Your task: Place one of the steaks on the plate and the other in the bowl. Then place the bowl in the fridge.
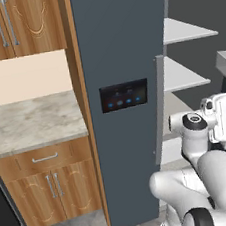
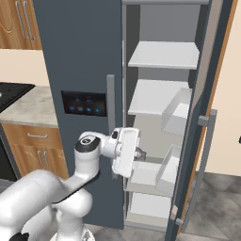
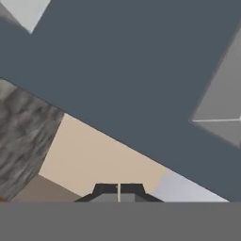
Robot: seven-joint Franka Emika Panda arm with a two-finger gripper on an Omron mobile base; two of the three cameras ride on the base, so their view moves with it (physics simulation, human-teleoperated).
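1. Left base view: fridge (image 1: 125, 73) fills the centre, its left door shut, black panel with blue lights (image 1: 124, 95) on it. Right side stands open, white shelves (image 1: 185, 30) bare. Arm (image 1: 204, 138) rises lower right, hand end reaching toward the open compartment. Marble counter (image 1: 35, 120) to the left, nothing on the part in frame. No steaks, plate or bowl seen here.

2. Right base view: right fridge door (image 2: 207, 117) swung wide, door bins (image 2: 176, 110) look empty. Gripper (image 2: 140, 154) sits just in front of the lower shelves (image 2: 150, 172), nothing seen in it. Shelves in frame carry no bowl, though the hand hides part of the lower one.

3. Hand view: jaws closed, fingertips (image 3: 107, 190) touching, gripping nothing. Slate-grey fridge surface (image 3: 141, 70) ahead, beige and marbled patches below it.

4. Progress, judged: fridge is open, so that prep looks done. Steak placements can't be checked. Bowl's whereabouts unknown; it isn't seen in the fridge, so fetching it and setting it inside likely remains.
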